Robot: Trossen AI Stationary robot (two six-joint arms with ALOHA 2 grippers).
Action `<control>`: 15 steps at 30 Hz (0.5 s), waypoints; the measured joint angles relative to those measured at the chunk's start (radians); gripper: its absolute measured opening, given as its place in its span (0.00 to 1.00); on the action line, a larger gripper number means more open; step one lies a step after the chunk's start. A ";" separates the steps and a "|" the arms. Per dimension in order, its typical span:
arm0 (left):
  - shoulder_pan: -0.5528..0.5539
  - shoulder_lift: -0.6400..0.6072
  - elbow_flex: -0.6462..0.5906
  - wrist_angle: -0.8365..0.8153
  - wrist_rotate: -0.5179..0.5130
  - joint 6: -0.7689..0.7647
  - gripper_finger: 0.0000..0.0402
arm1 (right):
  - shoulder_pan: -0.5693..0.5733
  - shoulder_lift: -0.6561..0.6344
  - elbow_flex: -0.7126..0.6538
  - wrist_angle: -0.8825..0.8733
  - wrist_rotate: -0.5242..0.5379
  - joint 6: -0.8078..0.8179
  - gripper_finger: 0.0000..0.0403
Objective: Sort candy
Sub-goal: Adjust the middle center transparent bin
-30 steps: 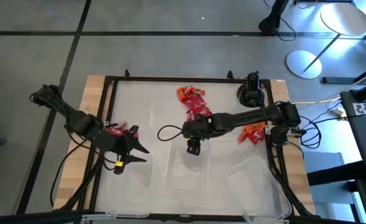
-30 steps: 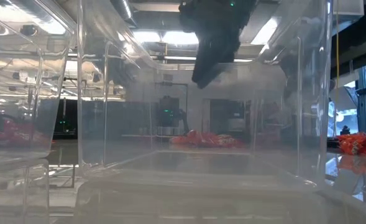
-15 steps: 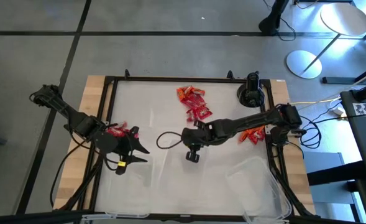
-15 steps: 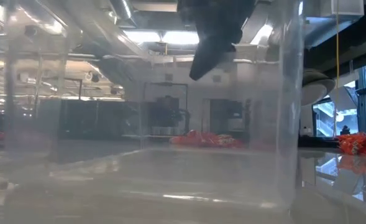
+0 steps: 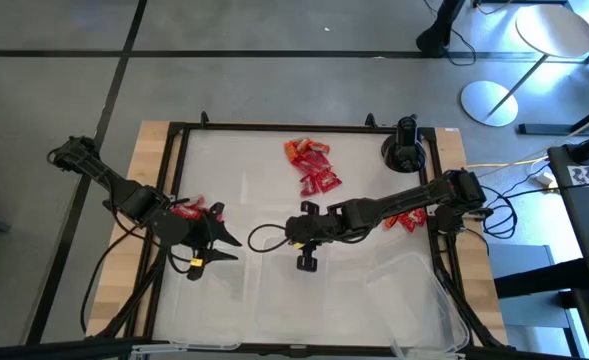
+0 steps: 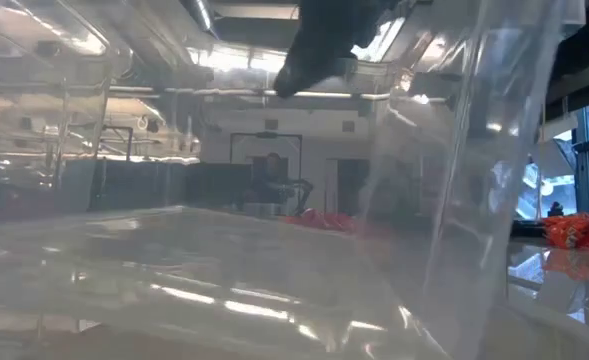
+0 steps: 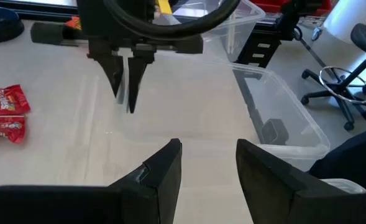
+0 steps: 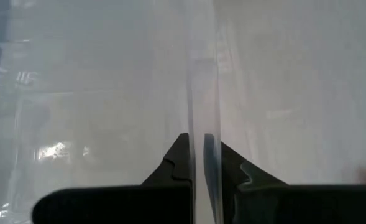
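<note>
The candy lies in three heaps: red packets at the far middle, orange and red pieces by the right arm, and red packets beside the left arm; the left wrist view shows the far middle heap too. My right gripper reaches to the table's middle and is shut on a clear plastic bin, which stands tilted. My left gripper hovers open at the left, pointing at that bin and holding nothing. My right gripper pinches a thin clear wall of the bin between its two fingers, at the wall's top edge. The fingers come from above, slanting down. In the low view the bin sits tilted, its floor raised on one side.
A second clear bin stands at the near right of the table. A black round stand sits at the far right corner. A black frame runs around the white table top. A cable loop hangs by the right gripper.
My right gripper has moved toward the table's near edge and a little toward its left edge. The clear bin stood upright a second ago and has come nearer the low camera and tipped, one side lifted.
</note>
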 joint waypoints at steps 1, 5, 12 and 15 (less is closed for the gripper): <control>0.000 0.000 0.000 0.000 0.000 -0.006 0.36 | 0.000 0.004 0.000 0.011 -0.016 0.000 0.04; 0.000 0.001 0.000 -0.003 0.000 -0.018 0.36 | 0.000 0.029 -0.001 0.029 -0.056 0.003 0.04; 0.000 0.001 0.000 -0.004 0.000 -0.018 0.36 | 0.000 0.041 0.000 0.048 -0.064 -0.012 0.07; 0.000 0.001 0.000 -0.004 0.001 -0.016 0.36 | 0.000 0.042 0.000 0.058 -0.060 -0.031 0.07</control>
